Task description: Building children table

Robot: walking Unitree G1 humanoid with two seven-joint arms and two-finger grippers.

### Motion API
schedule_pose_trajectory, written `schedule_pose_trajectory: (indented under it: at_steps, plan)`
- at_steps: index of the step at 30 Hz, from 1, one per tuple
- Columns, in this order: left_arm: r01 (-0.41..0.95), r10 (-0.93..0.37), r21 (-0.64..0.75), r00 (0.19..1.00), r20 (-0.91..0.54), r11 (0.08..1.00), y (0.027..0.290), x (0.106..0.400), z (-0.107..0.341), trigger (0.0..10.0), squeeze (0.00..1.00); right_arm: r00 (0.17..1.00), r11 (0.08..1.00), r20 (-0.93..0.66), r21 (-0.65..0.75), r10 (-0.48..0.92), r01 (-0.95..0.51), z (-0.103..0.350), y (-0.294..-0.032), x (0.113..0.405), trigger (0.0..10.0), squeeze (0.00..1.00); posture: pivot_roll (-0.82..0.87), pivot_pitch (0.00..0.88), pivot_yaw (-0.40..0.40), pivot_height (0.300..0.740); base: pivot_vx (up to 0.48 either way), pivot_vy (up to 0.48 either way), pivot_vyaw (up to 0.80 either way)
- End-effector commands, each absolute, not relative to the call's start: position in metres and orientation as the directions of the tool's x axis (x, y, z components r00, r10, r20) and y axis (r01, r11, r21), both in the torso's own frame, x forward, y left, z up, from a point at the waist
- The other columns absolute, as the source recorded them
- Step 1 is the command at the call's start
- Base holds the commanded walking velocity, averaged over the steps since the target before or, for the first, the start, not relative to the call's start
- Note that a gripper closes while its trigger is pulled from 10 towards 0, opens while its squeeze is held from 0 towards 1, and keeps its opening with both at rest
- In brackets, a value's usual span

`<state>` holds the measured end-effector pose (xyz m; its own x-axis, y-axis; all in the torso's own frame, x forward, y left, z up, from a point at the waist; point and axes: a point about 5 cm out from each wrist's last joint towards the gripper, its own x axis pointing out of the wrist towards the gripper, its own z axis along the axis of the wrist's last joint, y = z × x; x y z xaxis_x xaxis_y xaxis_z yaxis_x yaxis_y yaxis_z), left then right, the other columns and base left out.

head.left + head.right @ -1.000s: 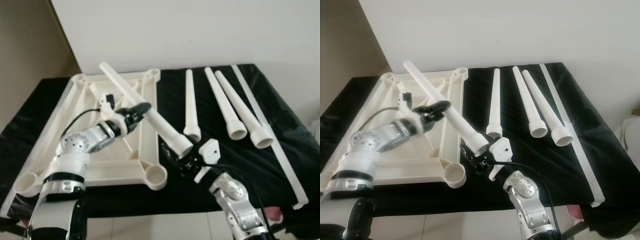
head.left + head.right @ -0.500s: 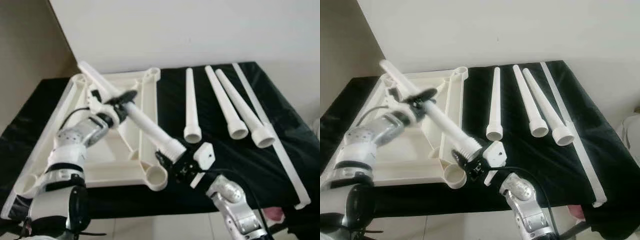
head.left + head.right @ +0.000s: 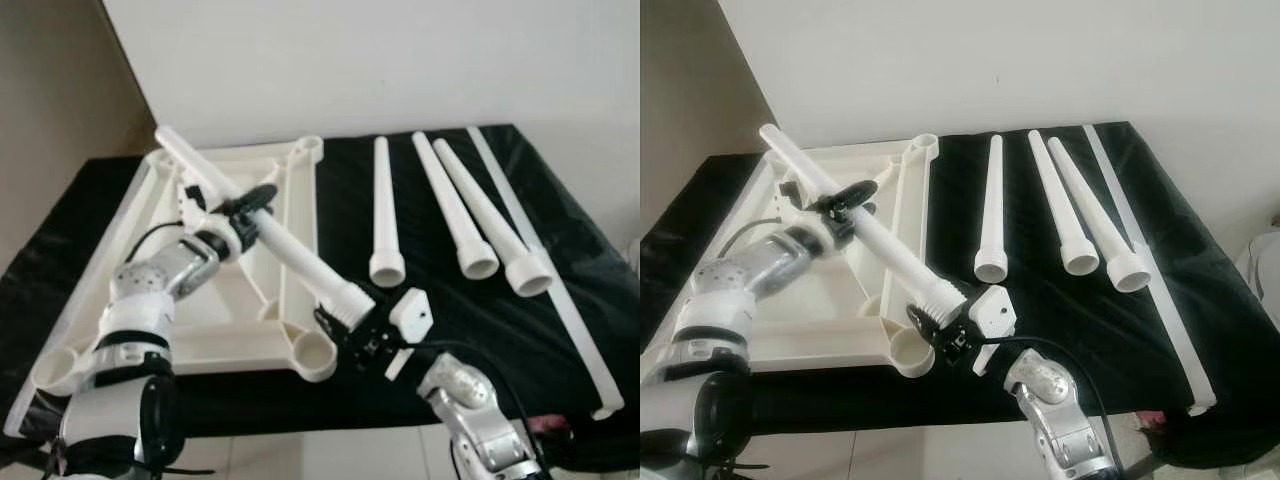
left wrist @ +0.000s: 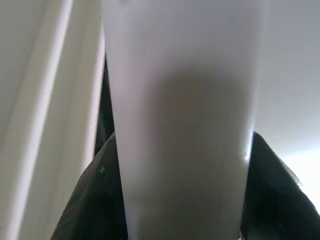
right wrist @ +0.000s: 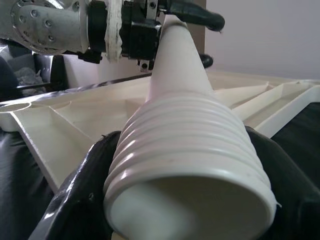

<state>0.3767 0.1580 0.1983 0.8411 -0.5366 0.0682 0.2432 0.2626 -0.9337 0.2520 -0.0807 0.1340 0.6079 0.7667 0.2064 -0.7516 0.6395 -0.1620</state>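
Here, a white table leg [image 3: 262, 232] is held slantwise above the upturned tabletop [image 3: 120, 262], both grippers clenched on it: the left gripper [image 3: 248, 207] grasps mid-shaft and the right gripper [image 3: 345, 322] clasps the threaded wide end, just above the tabletop's near-right corner socket [image 3: 314, 352]. Three further legs [image 3: 457, 212] and a long white strip [image 3: 545, 265] lie on the black cloth [image 3: 420, 180] beside the tabletop.
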Motion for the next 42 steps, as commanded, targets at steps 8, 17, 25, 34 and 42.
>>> schedule_pose_trajectory:
  at_steps: [8,17,25,34,42]
  plan:
    - [0.541,-0.639,-0.835,0.677,0.365,0.096,0.160,0.363,0.209,0.0,0.00,0.631,0.665,0.226,-0.134,0.742,-0.735,0.136,-0.081,0.253,10.0,0.00,-0.11,0.041,0.122,0.740,0.000,0.000,0.00]
    - [0.554,-0.659,-0.824,0.664,0.353,0.117,0.164,0.358,0.204,0.0,0.00,0.655,0.690,0.235,-0.125,0.718,-0.713,0.137,-0.085,0.255,10.0,0.00,-0.11,0.040,0.124,0.740,0.000,0.000,0.00]
    - [0.559,-0.657,-0.814,0.675,0.337,0.157,0.165,0.359,0.206,10.0,0.71,0.669,0.706,0.246,-0.112,0.702,-0.699,0.140,-0.087,0.257,10.0,0.00,-0.11,0.041,0.124,0.740,0.000,0.000,0.00]
    - [0.584,-0.665,-0.793,0.663,0.343,0.173,0.163,0.357,0.208,10.0,1.00,0.670,0.708,0.247,-0.109,0.700,-0.698,0.139,-0.087,0.257,10.0,0.00,-0.11,0.038,0.126,0.740,0.000,0.000,0.00]
    - [0.590,-0.661,-0.792,0.659,0.360,0.157,0.163,0.356,0.210,10.0,1.00,0.674,0.711,0.249,-0.104,0.696,-0.696,0.139,-0.087,0.257,10.0,0.00,-0.11,0.041,0.129,0.740,0.000,0.000,0.00]
